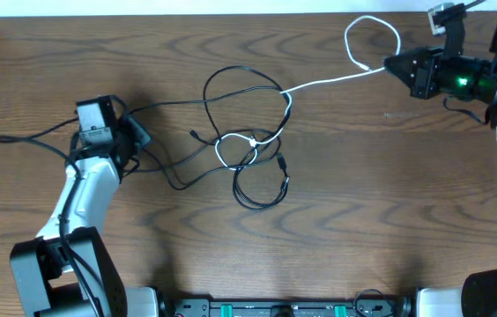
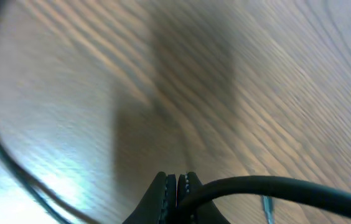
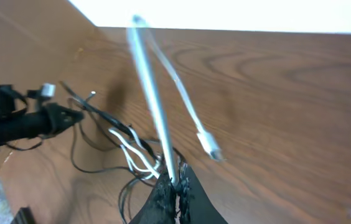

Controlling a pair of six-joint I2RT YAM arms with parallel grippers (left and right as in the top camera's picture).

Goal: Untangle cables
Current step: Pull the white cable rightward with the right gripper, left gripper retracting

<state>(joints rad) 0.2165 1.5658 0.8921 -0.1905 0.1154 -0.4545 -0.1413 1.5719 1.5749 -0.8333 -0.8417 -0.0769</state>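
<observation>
L claw (image 2: 177, 182): tips pinched tight w/ black cable (image 2: 269, 184) clamped btwn them, cable leaving to the claw's right. A second thin black strand curves over the table (image 2: 256, 74) well off to the claw's left.

R claw (image 3: 177, 180): also closed, gripping white cable (image 3: 153, 99). The cord runs up and away ahead of the tips, loops back, and its plug end (image 3: 211, 148) sits just right of the claw, above the wood.

Overhead: the knot (image 1: 250, 145) of black + white cords lies mid-table btwn the two claws, ahead of each. A fairly straight white run goes from R claw to it. Loose black loops spread around the knot, one strand leading back to L claw.
</observation>
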